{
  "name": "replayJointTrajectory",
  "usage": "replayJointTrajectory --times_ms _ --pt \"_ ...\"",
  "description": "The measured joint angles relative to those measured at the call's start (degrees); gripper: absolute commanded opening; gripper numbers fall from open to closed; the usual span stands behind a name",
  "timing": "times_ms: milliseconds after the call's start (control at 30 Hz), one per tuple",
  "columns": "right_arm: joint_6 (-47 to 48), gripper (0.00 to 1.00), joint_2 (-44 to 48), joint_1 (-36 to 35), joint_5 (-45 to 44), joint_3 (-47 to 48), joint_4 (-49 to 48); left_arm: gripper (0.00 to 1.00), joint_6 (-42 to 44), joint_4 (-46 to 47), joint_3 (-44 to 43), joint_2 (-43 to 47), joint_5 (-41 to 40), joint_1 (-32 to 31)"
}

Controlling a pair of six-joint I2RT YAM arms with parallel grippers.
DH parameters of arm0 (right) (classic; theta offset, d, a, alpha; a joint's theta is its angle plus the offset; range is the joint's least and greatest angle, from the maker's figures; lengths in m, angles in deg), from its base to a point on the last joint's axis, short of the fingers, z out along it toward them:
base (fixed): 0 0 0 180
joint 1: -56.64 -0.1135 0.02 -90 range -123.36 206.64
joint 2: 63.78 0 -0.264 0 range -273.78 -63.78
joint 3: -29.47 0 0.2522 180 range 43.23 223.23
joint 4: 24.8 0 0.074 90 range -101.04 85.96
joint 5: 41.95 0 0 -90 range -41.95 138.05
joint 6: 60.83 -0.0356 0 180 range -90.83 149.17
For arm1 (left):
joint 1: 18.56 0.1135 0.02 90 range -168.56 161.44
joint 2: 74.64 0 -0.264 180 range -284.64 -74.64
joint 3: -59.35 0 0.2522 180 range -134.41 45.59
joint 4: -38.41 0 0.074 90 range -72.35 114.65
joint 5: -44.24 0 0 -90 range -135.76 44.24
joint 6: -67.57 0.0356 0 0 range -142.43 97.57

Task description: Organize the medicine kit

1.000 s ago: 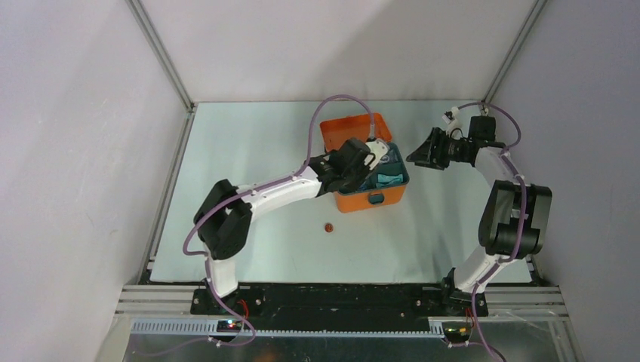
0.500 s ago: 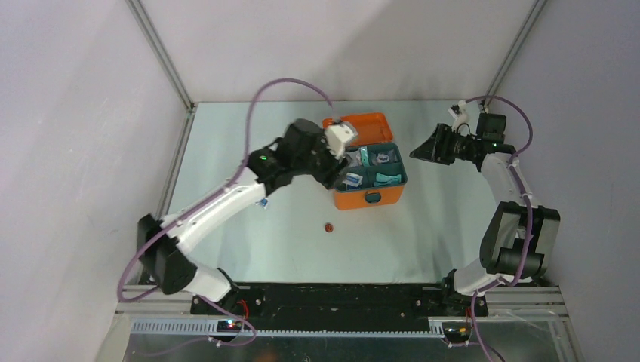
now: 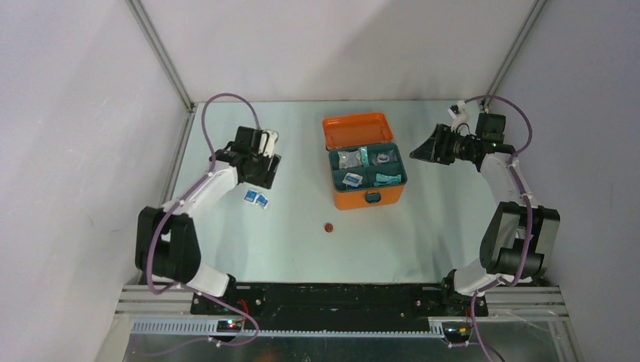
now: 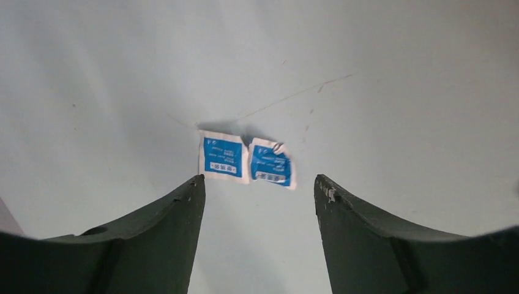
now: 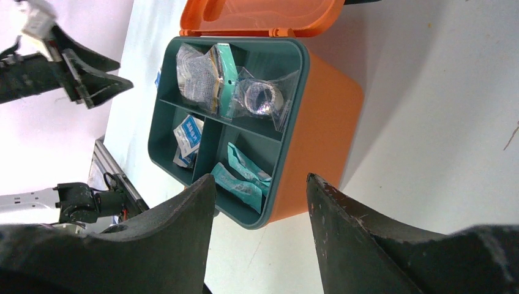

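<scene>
The medicine kit (image 3: pixel 367 199) is an orange box at the middle of the table, its lid (image 3: pixel 357 130) hinged open to the back. Its teal tray (image 5: pixel 214 139) holds clear packets, teal sachets and a blue-white packet (image 5: pixel 188 133). Two blue-white packets (image 4: pixel 223 157) (image 4: pixel 271 164) lie side by side on the table left of the kit, also in the top view (image 3: pixel 255 198). My left gripper (image 4: pixel 258 184) (image 3: pixel 264 175) hangs open just above and behind them, holding nothing. My right gripper (image 5: pixel 260 180) (image 3: pixel 414 154) hovers open and holding nothing to the right of the kit, facing it.
A small red-brown object (image 3: pixel 328 227) lies on the table in front of the kit. White walls with metal corner posts (image 3: pixel 162 56) enclose the table on three sides. The arm bases sit on the black rail (image 3: pixel 340 298) at the near edge.
My left arm has swung away from over the kit to the left, over the two packets, and its jaws have opened wider. The right gripper has barely moved.
</scene>
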Motion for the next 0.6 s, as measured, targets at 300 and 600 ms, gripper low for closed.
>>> replayJointTrajectory --times_ms 300,600 --pt "0.24 0.61 0.0 0.0 0.0 0.0 0.04 0.7 3.41 -1.07 0.48 -11.98 -4.22 1.2" --pt "0.59 0.61 0.0 0.02 0.0 0.0 0.04 0.49 3.89 -2.51 -0.2 -17.75 -3.67 2.08"
